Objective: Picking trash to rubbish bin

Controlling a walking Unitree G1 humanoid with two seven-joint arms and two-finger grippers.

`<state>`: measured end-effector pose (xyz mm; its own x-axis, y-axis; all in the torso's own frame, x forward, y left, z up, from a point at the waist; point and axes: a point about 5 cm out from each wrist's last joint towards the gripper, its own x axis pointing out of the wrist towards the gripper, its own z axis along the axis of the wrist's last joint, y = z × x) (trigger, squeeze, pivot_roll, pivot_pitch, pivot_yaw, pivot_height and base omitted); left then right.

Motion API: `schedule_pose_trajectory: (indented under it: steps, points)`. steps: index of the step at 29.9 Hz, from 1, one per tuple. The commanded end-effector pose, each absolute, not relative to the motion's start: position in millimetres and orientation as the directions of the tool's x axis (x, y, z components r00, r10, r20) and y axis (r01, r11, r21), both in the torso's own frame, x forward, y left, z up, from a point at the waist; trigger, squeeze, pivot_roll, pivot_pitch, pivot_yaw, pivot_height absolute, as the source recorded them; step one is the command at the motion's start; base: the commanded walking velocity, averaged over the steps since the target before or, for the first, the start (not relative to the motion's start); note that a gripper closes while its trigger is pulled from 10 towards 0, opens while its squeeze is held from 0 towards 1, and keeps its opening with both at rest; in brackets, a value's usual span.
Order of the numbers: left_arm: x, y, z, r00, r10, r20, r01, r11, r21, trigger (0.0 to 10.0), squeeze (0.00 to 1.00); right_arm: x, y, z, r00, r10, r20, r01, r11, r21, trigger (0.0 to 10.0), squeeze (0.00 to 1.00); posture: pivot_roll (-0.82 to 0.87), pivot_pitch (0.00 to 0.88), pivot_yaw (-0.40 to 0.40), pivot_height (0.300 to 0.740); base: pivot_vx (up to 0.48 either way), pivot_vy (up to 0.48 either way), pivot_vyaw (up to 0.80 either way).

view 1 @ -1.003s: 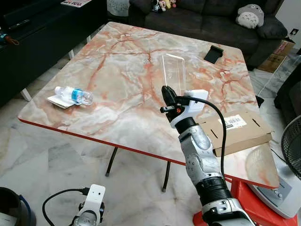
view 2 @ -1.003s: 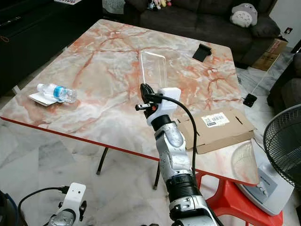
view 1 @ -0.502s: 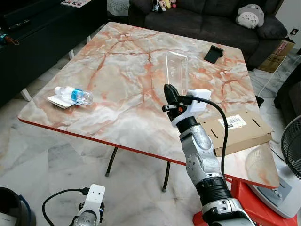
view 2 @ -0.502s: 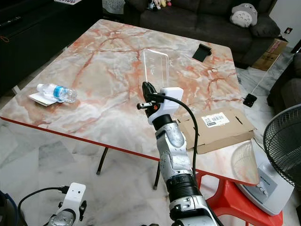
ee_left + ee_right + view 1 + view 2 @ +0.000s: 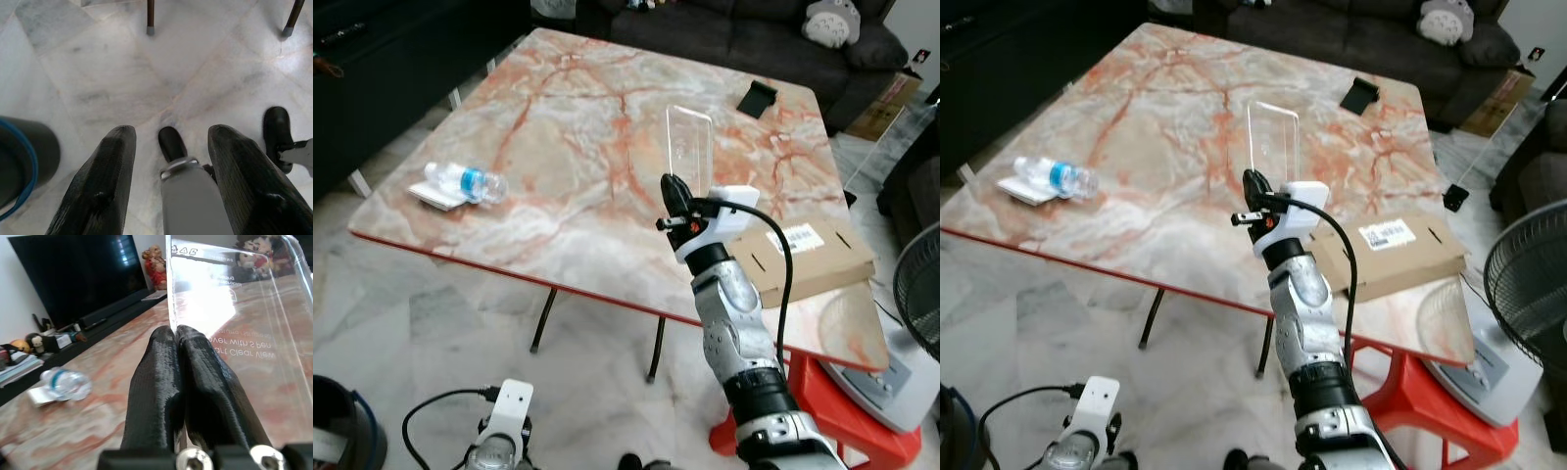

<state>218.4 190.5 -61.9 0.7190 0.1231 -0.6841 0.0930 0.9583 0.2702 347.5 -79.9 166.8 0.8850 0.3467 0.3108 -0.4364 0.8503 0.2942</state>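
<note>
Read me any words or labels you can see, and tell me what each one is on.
"Clear View", mirrored and partly cut off: clear plastic package pinched in the right gripper.
White barcode label on the cardboard box: too small to read.
Blue label on the water bottle: too blurred to read.

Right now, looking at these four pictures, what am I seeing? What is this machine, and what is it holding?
This is a humanoid robot with two silver arms. The two wide pictures come from cameras in its head; the other two from cameras on its wrists. Its right gripper is shut on a clear plastic tray, held upright over the marble-patterned table. On the table lie a plastic water bottle, a flat cardboard box and a small black object. The left gripper hangs open near the floor, beside a dark bin.
</note>
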Motion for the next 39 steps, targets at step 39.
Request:
schedule_pose_trajectory:
  steps: [39]
  points:
    - [214.6, 188.0, -64.6, 0.713, 0.121, -0.691, 0.084, 0.963, 0.255, 10.0, 0.00, 350.6, -97.9, 159.0, 0.910, 0.297, 0.288, -0.378, 0.882, 0.283, 10.0, 0.00, 0.06, 0.110, -0.140, 0.740, -0.125, 0.000, 0.00]
